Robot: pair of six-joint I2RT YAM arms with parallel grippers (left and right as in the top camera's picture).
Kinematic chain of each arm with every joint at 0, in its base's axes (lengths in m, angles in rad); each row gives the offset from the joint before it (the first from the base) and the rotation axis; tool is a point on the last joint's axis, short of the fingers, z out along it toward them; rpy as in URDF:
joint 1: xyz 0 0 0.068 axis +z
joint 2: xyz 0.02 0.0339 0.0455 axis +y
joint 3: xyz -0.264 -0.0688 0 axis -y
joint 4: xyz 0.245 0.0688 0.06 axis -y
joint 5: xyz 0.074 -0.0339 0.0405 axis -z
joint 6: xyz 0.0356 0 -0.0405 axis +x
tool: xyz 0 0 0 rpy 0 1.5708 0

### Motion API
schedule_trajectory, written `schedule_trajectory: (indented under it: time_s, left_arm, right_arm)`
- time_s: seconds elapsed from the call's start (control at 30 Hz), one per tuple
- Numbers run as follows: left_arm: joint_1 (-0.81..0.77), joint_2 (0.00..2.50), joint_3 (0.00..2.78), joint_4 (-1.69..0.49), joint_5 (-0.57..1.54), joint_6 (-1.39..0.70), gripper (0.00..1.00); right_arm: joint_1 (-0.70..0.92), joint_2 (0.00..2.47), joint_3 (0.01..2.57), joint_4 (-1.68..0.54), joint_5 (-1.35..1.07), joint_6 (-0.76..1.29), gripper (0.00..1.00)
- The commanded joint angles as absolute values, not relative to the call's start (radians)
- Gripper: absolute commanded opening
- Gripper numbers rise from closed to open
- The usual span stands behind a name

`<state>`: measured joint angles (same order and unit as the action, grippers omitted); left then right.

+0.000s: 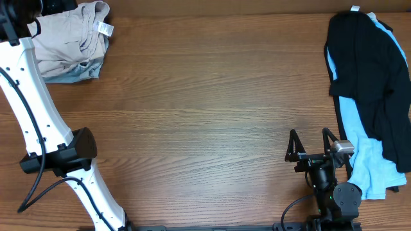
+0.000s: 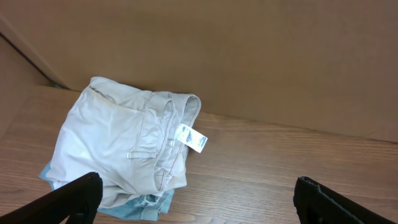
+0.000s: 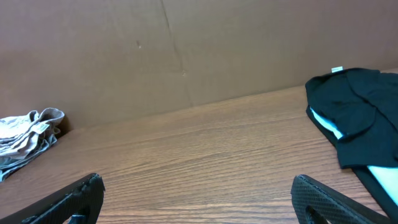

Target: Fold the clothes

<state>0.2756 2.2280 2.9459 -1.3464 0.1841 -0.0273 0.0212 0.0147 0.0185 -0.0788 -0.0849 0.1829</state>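
Hanging spread wide and empty, the left gripper point(image 2: 198, 198) is being pointed at the beige shorts point(image 2: 118, 146), bunched on blue denim point(image 2: 152, 205) at the far left corner of the desk point(image 1: 192, 115). Both layers could be getting caught in one pinch, since denim is being left exposed under the near hem. The right gripper point(image 3: 196, 199), likewise spread and empty, is being shown near the front edge. Most of the denim is being hidden, and overhead the pile's left side is being covered by the left arm point(image 1: 32, 96).

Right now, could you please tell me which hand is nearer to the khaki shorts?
Left. The left hand hovers high up on the shorts' side, far left; the right hand sits far off, near the black garment.
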Motion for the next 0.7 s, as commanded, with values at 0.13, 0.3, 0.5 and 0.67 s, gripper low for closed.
schedule_trajectory:
  time_s: [0.13,0.3,0.5,0.67]
  left_arm:
    - [0.281,2.225,2.947,-1.344,0.192,-0.038,1.0]
    - [0.281,2.225,2.947,-1.343,0.192,-0.038,1.0]
    - [0.273,2.226,2.936,-1.343,0.188,-0.038,1.0]
    - [0.246,2.126,2.712,-1.342,0.184,-0.038,1.0]
  right_arm:
    - [0.027,0.002,0.008,-0.076,-0.072,0.187,1.0]
    - [0.027,0.003,0.008,-0.076,-0.072,0.187,1.0]
    - [0.027,0.003,0.008,-0.076,-0.072,0.187,1.0]
    - [0.027,0.003,0.008,-0.076,-0.072,0.187,1.0]
